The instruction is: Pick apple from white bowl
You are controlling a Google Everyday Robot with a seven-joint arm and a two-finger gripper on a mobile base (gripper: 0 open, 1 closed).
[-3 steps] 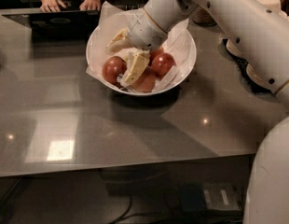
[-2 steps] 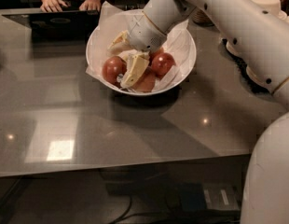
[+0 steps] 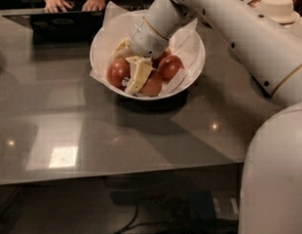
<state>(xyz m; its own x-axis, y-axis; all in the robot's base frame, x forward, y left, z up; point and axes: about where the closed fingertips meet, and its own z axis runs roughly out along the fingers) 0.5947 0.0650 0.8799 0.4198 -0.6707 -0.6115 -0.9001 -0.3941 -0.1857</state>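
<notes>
The white bowl (image 3: 196, 57), lined with crinkled white paper, stands on the grey table and holds several red apples. The dark red apple (image 3: 118, 72) lies at the bowl's left side. My gripper (image 3: 128, 61) reaches down into the bowl from the upper right. Its cream fingers are spread apart: one finger (image 3: 137, 76) sits just right of that apple, the other (image 3: 122, 46) just above it. I cannot tell whether they touch it. Other apples lie at the right (image 3: 170, 66) and at the front (image 3: 152, 85); the wrist hides more of the bowl.
The white arm (image 3: 229, 23) crosses the upper right, and the robot's body (image 3: 275, 179) fills the lower right. A person's hands (image 3: 75, 4) rest at the table's far edge by a dark tray (image 3: 48, 23). A small stack of bowls (image 3: 276, 8) stands far right.
</notes>
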